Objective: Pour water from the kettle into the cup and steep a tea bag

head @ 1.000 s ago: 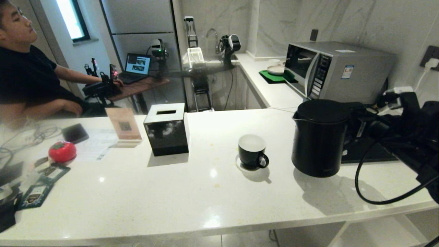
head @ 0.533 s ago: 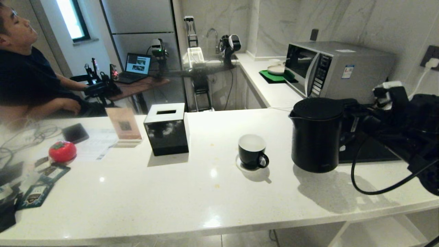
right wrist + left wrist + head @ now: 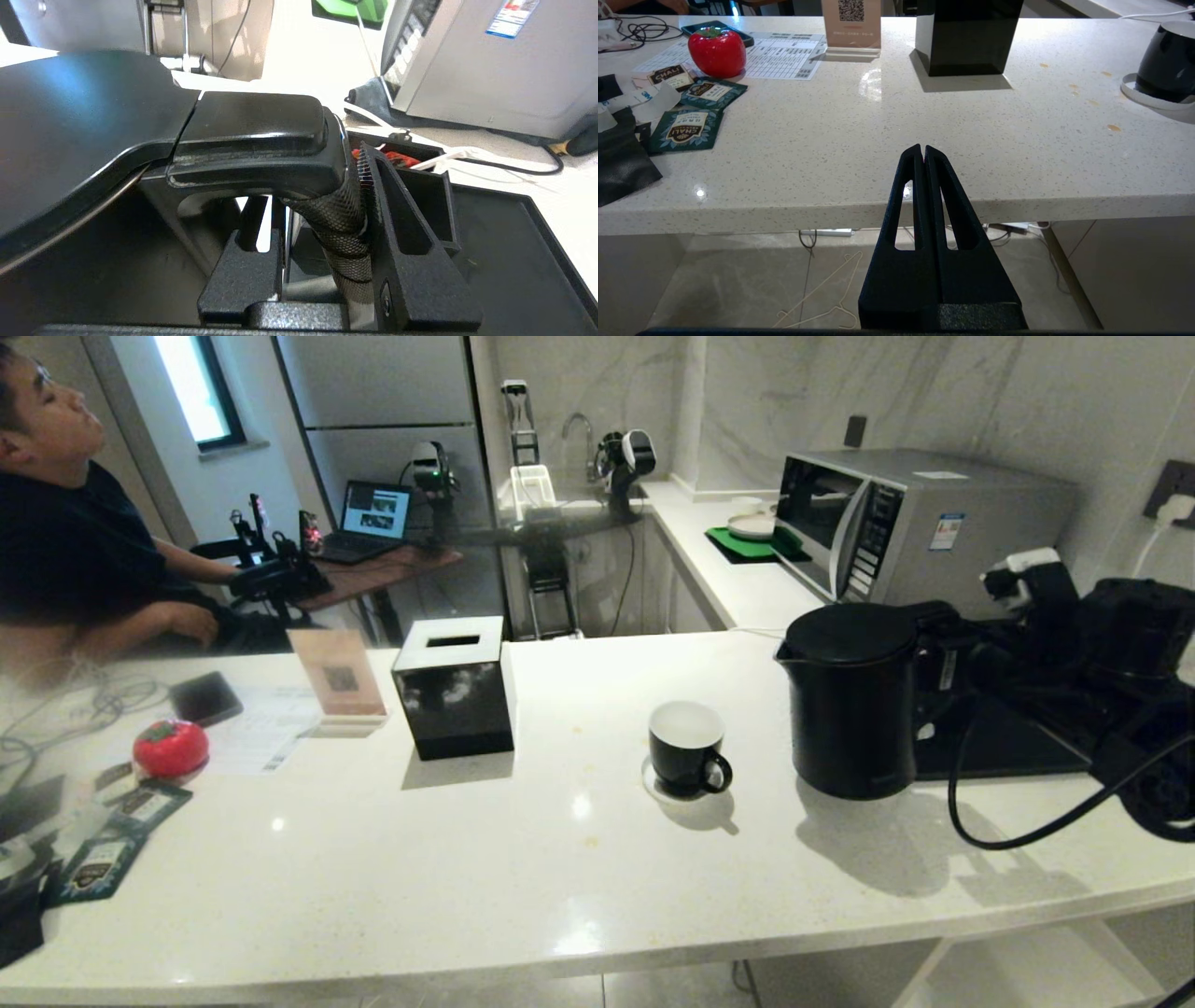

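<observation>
White speckled worktop (image 3: 485,859) runs to marble-veined walls (image 3: 934,392), bright window (image 3: 191,383) far left, pale tiled floor (image 3: 738,280) beneath.

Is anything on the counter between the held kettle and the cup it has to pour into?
No. The right gripper is shut on the kettle handle; only bare counter lies between it and the cup.

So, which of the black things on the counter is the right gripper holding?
The kettle, the tall one right of the cup. The right gripper clamps its handle; cup and black tissue box stand untouched.
</observation>
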`<state>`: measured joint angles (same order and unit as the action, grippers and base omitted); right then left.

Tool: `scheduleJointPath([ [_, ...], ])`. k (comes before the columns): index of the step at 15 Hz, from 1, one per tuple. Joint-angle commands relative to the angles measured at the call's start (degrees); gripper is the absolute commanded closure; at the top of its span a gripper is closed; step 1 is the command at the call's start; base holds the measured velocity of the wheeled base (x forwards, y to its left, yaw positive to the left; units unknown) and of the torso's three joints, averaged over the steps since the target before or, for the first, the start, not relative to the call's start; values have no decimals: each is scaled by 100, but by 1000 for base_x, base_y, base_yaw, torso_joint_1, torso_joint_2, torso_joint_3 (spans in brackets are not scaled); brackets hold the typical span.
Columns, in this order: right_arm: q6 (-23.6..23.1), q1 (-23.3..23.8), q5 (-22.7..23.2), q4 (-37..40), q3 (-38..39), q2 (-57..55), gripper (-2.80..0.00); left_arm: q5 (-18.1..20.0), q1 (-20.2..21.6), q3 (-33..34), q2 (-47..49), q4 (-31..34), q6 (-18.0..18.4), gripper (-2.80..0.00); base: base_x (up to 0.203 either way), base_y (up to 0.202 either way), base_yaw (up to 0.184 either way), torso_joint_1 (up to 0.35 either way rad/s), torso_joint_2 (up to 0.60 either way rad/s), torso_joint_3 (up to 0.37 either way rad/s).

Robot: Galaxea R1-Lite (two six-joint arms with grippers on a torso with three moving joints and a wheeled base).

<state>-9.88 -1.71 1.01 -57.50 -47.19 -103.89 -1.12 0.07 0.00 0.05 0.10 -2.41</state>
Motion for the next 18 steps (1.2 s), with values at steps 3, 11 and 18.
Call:
scheduleJointPath([
  [3, -171, -22, -22, 360, -195, -68, 0, -2, 1, 0, 4, -1, -5, 0, 0, 0, 0, 0, 0, 0],
  [11, -733, -206, -89, 821, -635, -182, 0, -2, 1, 0, 4, -1, -5, 0, 0, 0, 0, 0, 0, 0],
  [18, -995, -592, -514, 1106, -1151, -350, 0, -2, 1, 0, 4, -1, -5, 0, 0, 0, 0, 0, 0, 0],
])
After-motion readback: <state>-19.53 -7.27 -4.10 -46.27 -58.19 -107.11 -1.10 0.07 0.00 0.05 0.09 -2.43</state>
